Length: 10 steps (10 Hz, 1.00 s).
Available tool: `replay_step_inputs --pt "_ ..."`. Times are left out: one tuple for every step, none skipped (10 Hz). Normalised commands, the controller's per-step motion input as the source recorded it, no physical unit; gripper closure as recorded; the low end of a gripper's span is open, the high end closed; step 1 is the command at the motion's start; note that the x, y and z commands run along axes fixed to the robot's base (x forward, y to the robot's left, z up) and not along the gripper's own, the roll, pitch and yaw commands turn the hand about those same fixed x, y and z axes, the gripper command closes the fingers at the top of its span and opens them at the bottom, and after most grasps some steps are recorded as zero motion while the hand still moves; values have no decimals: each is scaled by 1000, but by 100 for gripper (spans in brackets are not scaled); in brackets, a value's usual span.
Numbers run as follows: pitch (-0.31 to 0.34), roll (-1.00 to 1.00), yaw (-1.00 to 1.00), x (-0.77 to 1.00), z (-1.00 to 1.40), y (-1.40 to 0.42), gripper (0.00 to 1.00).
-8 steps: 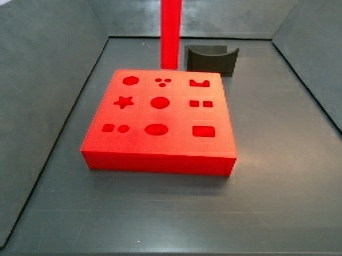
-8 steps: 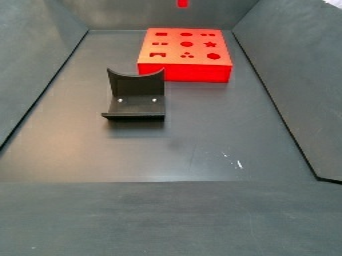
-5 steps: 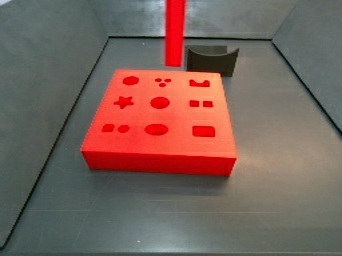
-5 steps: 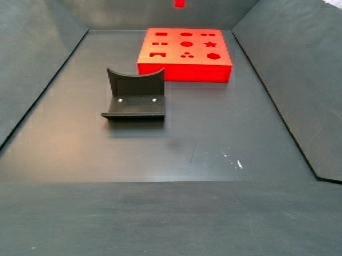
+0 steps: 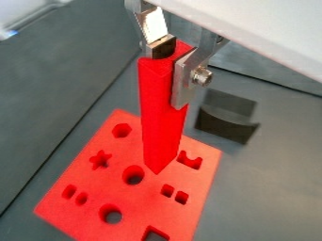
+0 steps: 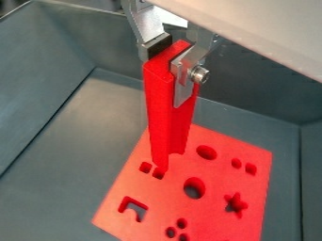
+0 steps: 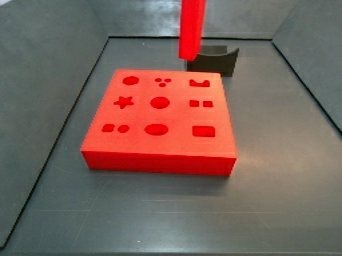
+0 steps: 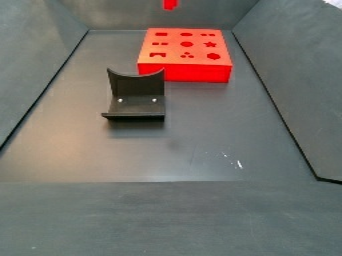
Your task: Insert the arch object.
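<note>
My gripper (image 5: 170,61) is shut on the top of a tall red pole (image 5: 161,122), which hangs upright above the red board (image 5: 94,184); both wrist views show this grip (image 6: 170,58). The pole's lower end hovers over the board's far edge (image 7: 190,55), close to the arch-shaped hole (image 7: 199,83). In a side view only the pole's tip (image 8: 170,4) shows. The gripper itself is out of both side views. No small dark arch block shows in any view.
The dark fixture (image 7: 214,60), an L-shaped bracket with a curved notch in its upright wall, stands on the floor just beyond the board (image 8: 134,97). The board (image 8: 187,70) has several shaped holes. Grey walls enclose the floor on all sides.
The red pole has moved sideways along the board's far edge, toward the fixture and the arch-shaped hole. The board and fixture have not moved.
</note>
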Motion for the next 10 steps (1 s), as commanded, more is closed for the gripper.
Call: replay_step_inputs --pt "-16 30 -909 197 -3 111 100" --pt "-23 83 -923 151 -40 69 100" --pt "-36 140 -940 154 -266 9 100" --pt "-4 227 -886 120 -546 0 100" --pt "-1 233 -883 111 -577 0 100" --pt "0 243 -897 120 -569 0 100" --pt "0 196 -854 140 -566 26 100" --pt "0 70 -849 271 -426 120 100" --pt "0 0 -880 271 -237 169 100" --pt "0 0 -900 243 -200 146 100"
